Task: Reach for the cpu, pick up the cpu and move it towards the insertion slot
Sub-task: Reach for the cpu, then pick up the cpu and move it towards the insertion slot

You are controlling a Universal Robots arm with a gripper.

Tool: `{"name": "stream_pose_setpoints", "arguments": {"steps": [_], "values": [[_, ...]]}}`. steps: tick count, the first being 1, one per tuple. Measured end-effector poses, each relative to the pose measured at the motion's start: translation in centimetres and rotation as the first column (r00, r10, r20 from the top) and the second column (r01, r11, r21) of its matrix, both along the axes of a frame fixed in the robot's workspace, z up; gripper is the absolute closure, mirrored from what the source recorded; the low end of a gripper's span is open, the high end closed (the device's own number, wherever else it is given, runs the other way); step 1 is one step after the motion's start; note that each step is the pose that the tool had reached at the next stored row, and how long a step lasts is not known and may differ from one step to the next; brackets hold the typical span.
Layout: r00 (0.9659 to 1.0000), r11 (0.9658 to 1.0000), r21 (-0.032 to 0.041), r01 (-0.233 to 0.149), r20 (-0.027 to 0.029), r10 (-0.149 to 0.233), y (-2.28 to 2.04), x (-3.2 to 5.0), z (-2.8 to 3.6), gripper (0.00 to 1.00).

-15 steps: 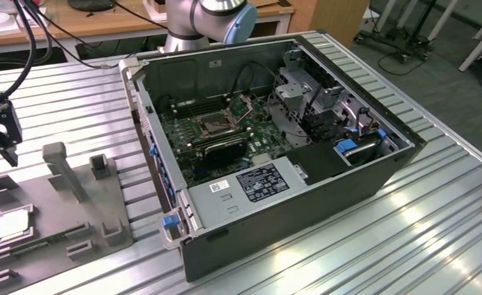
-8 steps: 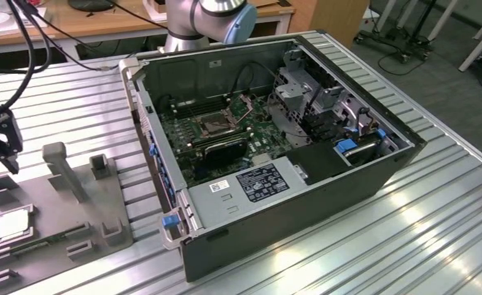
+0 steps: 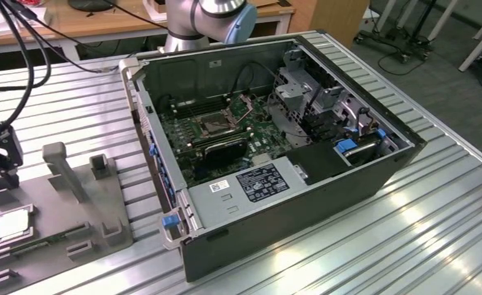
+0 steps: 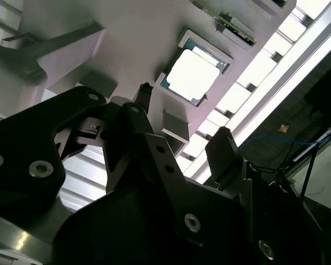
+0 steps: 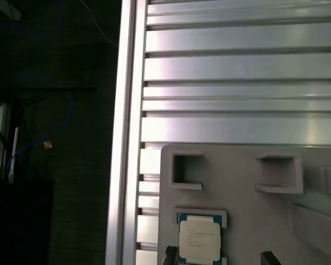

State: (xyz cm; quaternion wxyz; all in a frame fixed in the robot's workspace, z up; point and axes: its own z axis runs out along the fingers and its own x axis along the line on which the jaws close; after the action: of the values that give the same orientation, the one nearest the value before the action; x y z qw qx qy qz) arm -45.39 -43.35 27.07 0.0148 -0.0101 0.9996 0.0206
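The cpu (image 3: pixel 13 226) is a silvery square chip lying flat in a recess of the grey plastic tray (image 3: pixel 101 200) at the exterior view's left. My gripper (image 3: pixel 7 175) hangs above the tray, just behind the cpu, open and holding nothing. In both wrist views the cpu (image 4: pixel 193 74) (image 5: pixel 199 238) lies below the spread black fingertips (image 4: pixel 145 91) (image 5: pixel 269 257), apart from them. The insertion slot (image 3: pixel 213 125) is a square socket with a dark centre on the green motherboard inside the open computer case.
The open computer case (image 3: pixel 306 184) stands on the ribbed metal table (image 3: pixel 404 233) to the exterior view's right of the tray. Upright grey posts (image 3: pixel 61 166) rise from the tray. A green memory stick (image 3: pixel 40 244) lies in the tray beside the cpu. Cables (image 3: pixel 24 55) hang over the gripper.
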Motion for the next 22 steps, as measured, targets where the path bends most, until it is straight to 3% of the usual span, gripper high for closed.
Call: {"name": "stream_pose_setpoints", "arguments": {"steps": [16,22], "values": [[1.0000,1.0000,0.0000,0.000,0.0000,0.000,-0.09,-0.23,-0.30,0.33],[1.0000,1.0000,0.0000,0.000,0.0001,0.000,-0.09,-0.24,-0.75,0.33]]}}
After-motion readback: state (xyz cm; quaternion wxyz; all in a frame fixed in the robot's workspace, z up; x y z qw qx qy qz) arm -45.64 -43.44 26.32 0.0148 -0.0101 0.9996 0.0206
